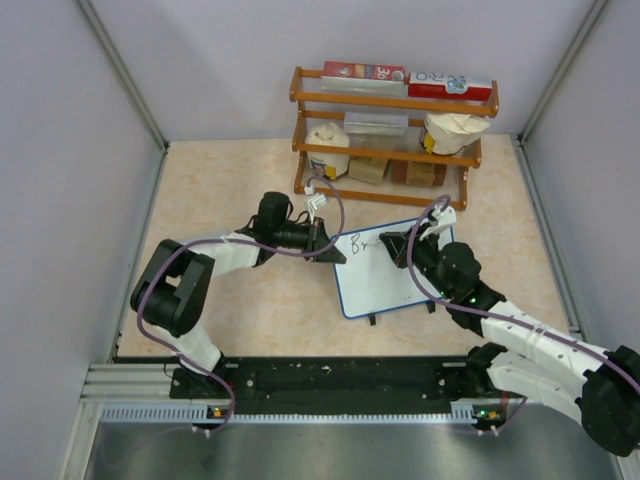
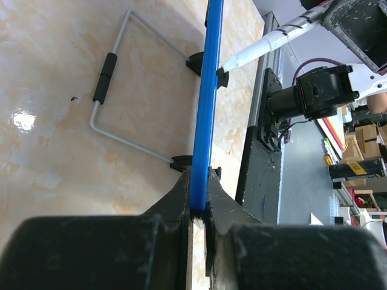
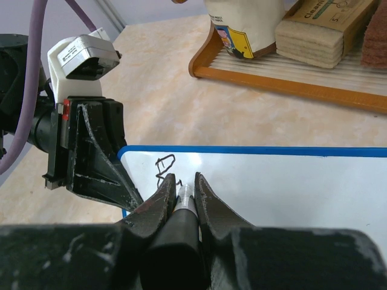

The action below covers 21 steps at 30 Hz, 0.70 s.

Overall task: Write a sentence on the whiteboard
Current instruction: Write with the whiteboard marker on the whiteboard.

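The small white rectangular whiteboard with a thin dark-blue rim (image 1: 395, 285) sat on the beige marbled tabletop (image 1: 230, 200), about mid-table and right of centre, just nearer than the brown wooden shelf rack (image 1: 385, 103). Its writing face showed to the overhead camera. Two small black feet and a grey wire prop with a black sleeve (image 2: 106, 78) showed on its back side, the prop running along the table.

The left gripper (image 2: 198, 202) was clamped on the blue rim at the board's left edge, one finger on each face. The right gripper (image 3: 184, 177) was pinched tight around a slim marker pen with a pale front barrel (image 2: 266, 43), its tip at or just off the board near the far-left corner; contact could not be told. Only the first black handwritten letters of the sentence (image 3: 164, 169), roughly "Br", stood there, so most of the writing was judged undone.

The board looked light, thin and stiff, with a glossy face. On such small feet it would probably skid or rock under pen pressure. The rim seemed the right hold, since it was firm and clear of the writing area. The marker's smooth, rigid barrel might twist in the fingers, so a grip close to the tip suited it.
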### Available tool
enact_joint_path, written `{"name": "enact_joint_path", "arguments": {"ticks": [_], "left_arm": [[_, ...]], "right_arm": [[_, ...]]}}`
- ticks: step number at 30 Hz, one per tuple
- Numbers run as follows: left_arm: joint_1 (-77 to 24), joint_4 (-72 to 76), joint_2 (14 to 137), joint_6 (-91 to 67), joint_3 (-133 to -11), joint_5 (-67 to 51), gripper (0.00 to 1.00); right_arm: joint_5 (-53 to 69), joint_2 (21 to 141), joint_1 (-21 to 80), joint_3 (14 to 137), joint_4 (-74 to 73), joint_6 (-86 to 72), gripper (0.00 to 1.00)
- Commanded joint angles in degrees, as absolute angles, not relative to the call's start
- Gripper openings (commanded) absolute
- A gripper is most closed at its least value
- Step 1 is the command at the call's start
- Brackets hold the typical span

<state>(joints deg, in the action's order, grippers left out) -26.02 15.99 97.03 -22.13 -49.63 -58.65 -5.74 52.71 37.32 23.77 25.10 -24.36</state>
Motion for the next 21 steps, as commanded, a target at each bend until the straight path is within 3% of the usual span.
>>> {"name": "enact_joint_path", "arguments": {"ticks": [1,21], "left_arm": [[-26.6,12.6,98.3,-15.4,-49.0,-52.9,0.0],[-26.5,12.7,98.5,-15.6,-49.1,-53.1,0.0]], "right_arm": [[-8.7,53.5,36.8,26.3,27.0,-24.2,0.0],[-10.8,53.0,36.7,25.8,25.9,-25.2,0.0]]}}
